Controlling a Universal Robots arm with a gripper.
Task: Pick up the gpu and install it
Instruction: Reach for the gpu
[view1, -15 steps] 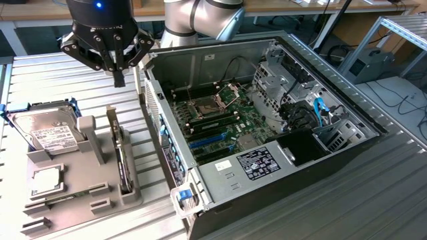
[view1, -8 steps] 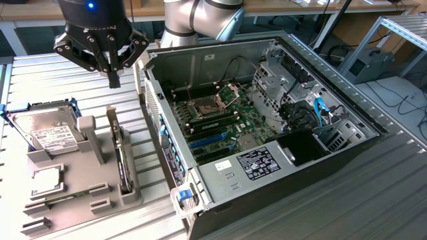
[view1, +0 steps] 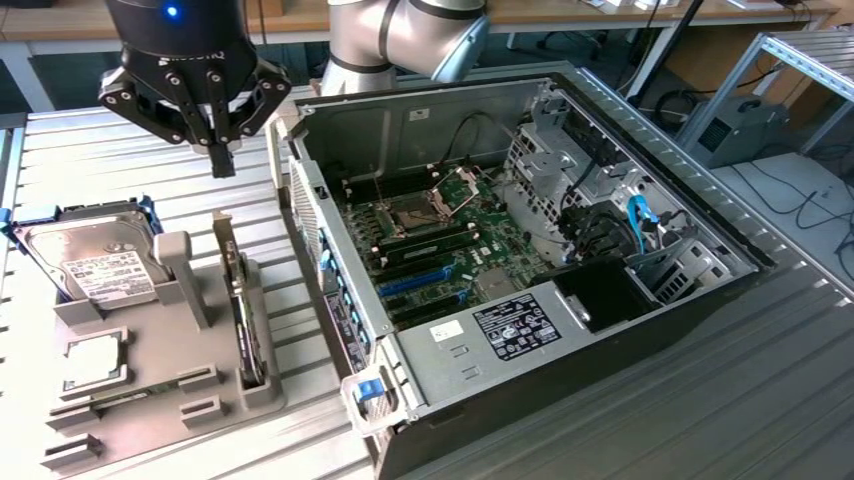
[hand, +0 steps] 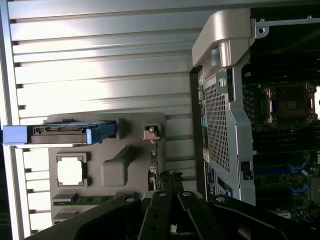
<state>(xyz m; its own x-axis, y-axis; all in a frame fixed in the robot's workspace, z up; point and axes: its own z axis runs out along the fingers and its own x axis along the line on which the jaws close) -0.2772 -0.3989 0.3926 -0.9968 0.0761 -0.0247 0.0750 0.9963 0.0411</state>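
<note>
The gpu (view1: 238, 300) is a thin dark card standing on its edge in a slot of the grey holder (view1: 150, 345) on the exterior view's left; its silver bracket end (view1: 222, 228) points away from the camera. My gripper (view1: 222, 158) hangs above and just beyond that far end, fingers shut with nothing between them, apart from the card. In the wrist view the gpu (hand: 161, 176) shows edge-on just ahead of my gripper (hand: 172, 199). The open computer case (view1: 334, 130) lies to the exterior view's right, with blue slots (view1: 420, 285) on its motherboard.
The holder also carries a silver hard drive (view1: 91, 262) in a blue frame, a square processor chip (view1: 91, 362) and a memory stick (view1: 131, 397). The case's side wall (view1: 310, 215) stands close beside the holder. Ribbed metal tabletop (view1: 147, 140) surrounds everything.
</note>
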